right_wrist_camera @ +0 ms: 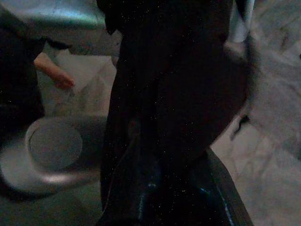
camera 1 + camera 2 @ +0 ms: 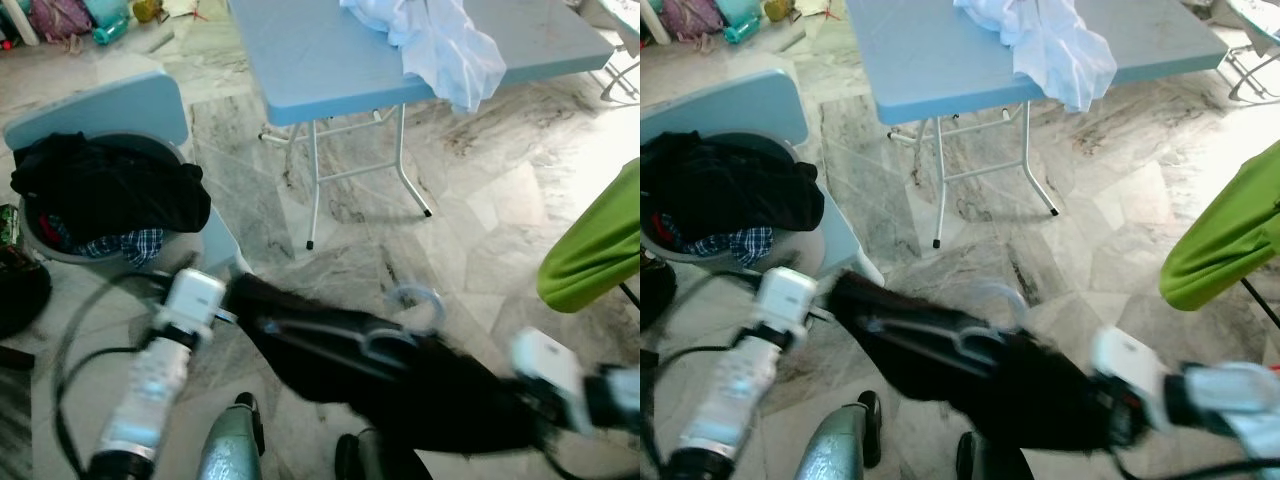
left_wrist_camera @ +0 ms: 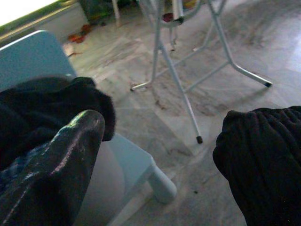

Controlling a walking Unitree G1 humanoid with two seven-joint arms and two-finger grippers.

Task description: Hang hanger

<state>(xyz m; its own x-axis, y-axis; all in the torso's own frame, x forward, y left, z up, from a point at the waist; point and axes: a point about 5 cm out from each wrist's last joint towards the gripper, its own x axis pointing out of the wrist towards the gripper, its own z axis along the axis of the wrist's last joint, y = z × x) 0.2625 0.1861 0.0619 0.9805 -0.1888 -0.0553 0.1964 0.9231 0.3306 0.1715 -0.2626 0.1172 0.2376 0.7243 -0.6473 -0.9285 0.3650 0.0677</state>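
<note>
**Desk:** What are the pincers doing?

**Me:** I've got a black garment [image 2: 400, 375] stretched low between both arms, with a pale hanger [image 2: 385, 335] lying in it, its hook poking up above the cloth. My right gripper [image 2: 525, 405] is buried in the fabric and clenched on it. For the left gripper [image 2: 235, 295] I see one finger [image 3: 56, 169] and black cloth opposite; I cannot tell whether it grips.

**Desk:** Anything in the way?

**Me:** Ahead stands a blue folding table [image 2: 320, 60] with white cloth [image 2: 440, 45] draped over its edge. On my left a blue chair [image 2: 120, 110] carries a basin [image 2: 60, 245] of dark clothes. A green ironing board stands at right.

**Desk:** Wrist cameras?

**Me:** Left wrist shows the table legs [image 3: 188, 94]; right wrist is mostly dark cloth.
</note>
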